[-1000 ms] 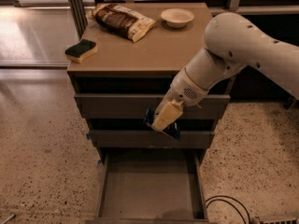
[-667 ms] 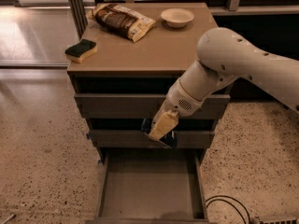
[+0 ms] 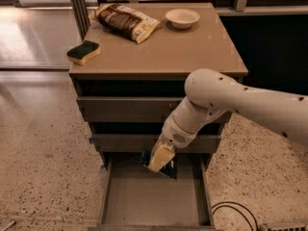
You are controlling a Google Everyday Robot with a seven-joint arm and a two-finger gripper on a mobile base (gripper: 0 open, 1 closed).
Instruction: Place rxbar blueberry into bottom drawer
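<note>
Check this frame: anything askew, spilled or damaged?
Nothing stands out. The tool holds the rxbar blueberry tilted above the open bottom drawer, as the task would need. The sponge, snack bag and bowl sit intact on the cabinet top; no spill or damage shows.

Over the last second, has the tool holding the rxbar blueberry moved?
Yes. The tool, shut on the rxbar blueberry, has dropped slightly leftward, from level with the closed drawer fronts to just above the open bottom drawer.
</note>
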